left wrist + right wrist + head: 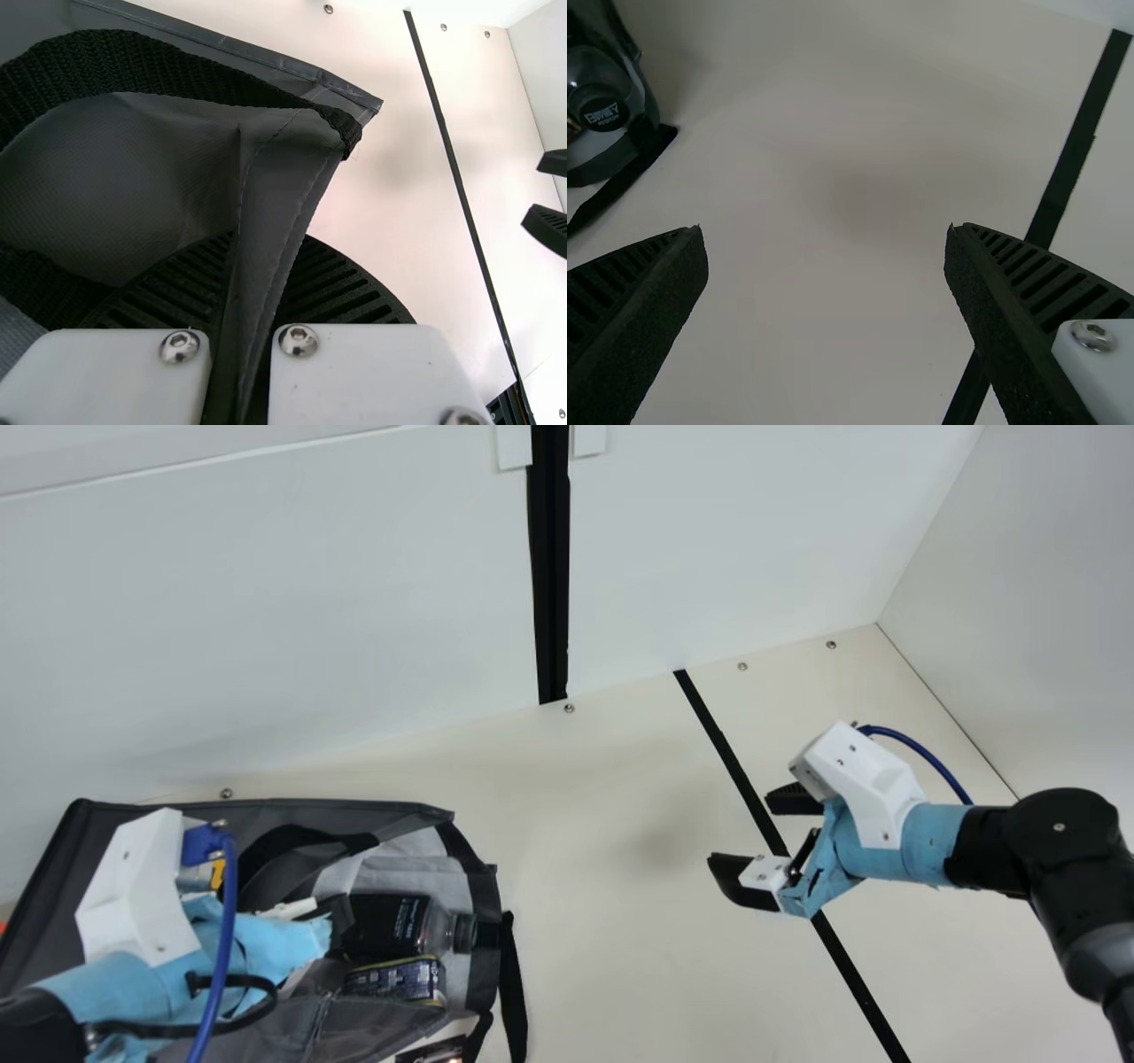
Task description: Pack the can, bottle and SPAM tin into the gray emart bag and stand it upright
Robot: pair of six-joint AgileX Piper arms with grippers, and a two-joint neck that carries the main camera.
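The left gripper point(248, 282) has its fingers closed on a fold of the gray emart bag point(381, 1023), the cloth running out from between them. The right gripper point(742, 833) is over the surface point(620, 921), right of the bag, its fingers wide apart with nothing between.

The bag lies on its side at the left, mouth towards the right. Inside, close to the mouth, the bottle point(385, 921) lies with its neck pointing out, and a dark blue tin with a yellow rim point(394, 981), probably the SPAM, sits just on its near side. A silver-and-yellow item point(197, 877), half hidden by the left arm, may be the can; I cannot be certain.

Raising the bag looks like the job in hand, and the main danger is spilling. If the mouth dips as the cloth is pulled, the bottle would likely roll out first, the tin after it. Held at a single fold, the soft wall could also sag, twist or slip free, letting the load drop to one side. The loose black strap point(512, 988) by the mouth might get trapped beneath the bag and make it lean. Supporting the mouth side with the right gripper would lessen these risks.
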